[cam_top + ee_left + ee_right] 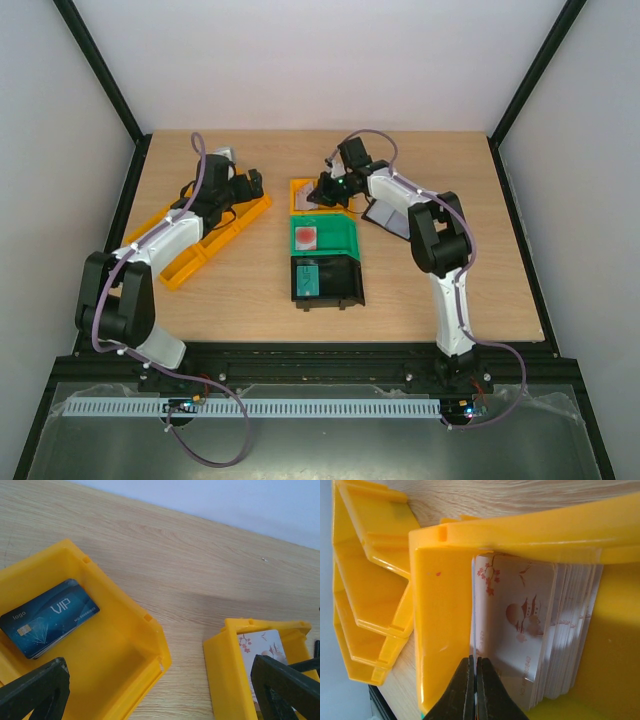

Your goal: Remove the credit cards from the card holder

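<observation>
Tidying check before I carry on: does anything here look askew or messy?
Two things. The pale card stack in the middle yellow bin is fanned, its edges staggered rather than squared. The left yellow bins sit diagonally, unlike the squarely set green bin.

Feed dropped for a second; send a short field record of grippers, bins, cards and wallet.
left gripper: open, over yellow plastic bin holding dark blue VIP card
right gripper: shut, tips in small yellow plastic bin beside stack of pale printed cards
green plastic bin: pale card with red spot
black plastic bin: teal card
card holder: flat black wallet right of green bin, not gripped
</observation>
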`<state>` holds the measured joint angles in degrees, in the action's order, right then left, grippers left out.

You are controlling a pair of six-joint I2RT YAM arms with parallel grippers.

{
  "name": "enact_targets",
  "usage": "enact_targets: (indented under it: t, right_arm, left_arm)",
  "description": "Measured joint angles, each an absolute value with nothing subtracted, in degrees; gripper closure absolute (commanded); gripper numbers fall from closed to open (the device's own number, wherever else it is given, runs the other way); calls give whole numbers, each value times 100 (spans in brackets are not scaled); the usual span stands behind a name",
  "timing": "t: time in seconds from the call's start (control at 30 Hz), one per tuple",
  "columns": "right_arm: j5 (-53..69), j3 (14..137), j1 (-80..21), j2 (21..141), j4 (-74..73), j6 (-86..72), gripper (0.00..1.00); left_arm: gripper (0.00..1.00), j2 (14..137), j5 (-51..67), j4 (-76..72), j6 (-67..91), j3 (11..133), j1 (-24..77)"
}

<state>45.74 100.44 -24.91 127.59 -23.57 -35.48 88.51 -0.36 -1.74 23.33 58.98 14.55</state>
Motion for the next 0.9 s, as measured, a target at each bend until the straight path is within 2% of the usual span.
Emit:
enact_targets:
  t: [0.4,0.67,0.9]
  right_arm:
    - [4578,10180,-2550,13004,-2169,-3898,97]
    - [4261,10468,-2591,13111,-2344,-3747,78]
    - [3715,11004,-2635,13113,-2926,-3291,71]
  left_arm:
    - [0,8855,-32,-174,2333,5898,1444]
    - [1,8855,-25,-174,2333,5898,1444]
    - [0,8855,-12,-174,2335,5898,1444]
